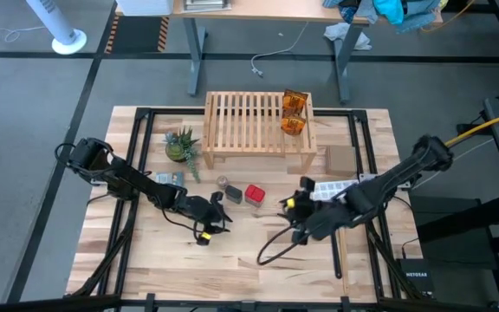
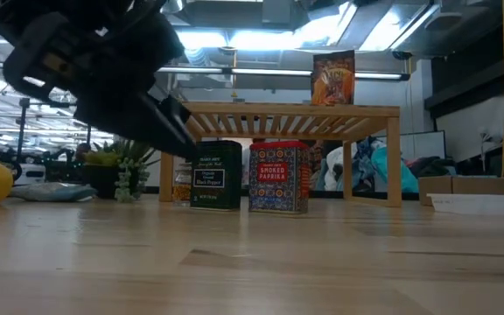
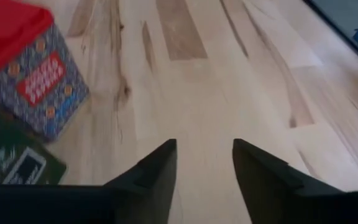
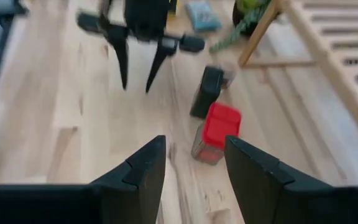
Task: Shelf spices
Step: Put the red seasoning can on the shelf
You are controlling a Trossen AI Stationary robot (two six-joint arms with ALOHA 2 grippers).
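The red tin (image 2: 278, 178) reads "SMOKED PAPRIKA"; left pincer (image 3: 204, 163) and right pincer (image 4: 194, 163) hang spread, empty.

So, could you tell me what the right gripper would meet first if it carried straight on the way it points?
Probably the red tin: it sits just ahead of the right gripper, whose jaws are open, though depth is unclear.

In the low view the left arm (image 2: 94, 70) hides part of the shelf (image 2: 322, 112). The grey box (image 3: 11, 165) is cut off in the left wrist view. The jar (image 1: 222, 183) is too small to tell.
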